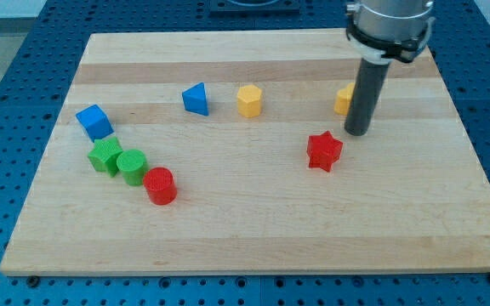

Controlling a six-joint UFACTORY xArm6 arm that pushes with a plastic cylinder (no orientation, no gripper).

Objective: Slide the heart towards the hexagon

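A yellow hexagon (249, 99) sits on the wooden board (253, 229) near the top middle. A second yellow block (343, 99), probably the heart, lies to its right and is mostly hidden behind my rod. My tip (356, 133) rests on the board just below and to the right of that yellow block, whether touching it I cannot tell. A red star (324, 150) lies just below and left of the tip, apart from it.
A blue triangular block (196, 99) lies left of the hexagon. At the view's left are a blue cube (94, 121), a green star (105, 156), a green cylinder (132, 165) and a red cylinder (160, 185), close together.
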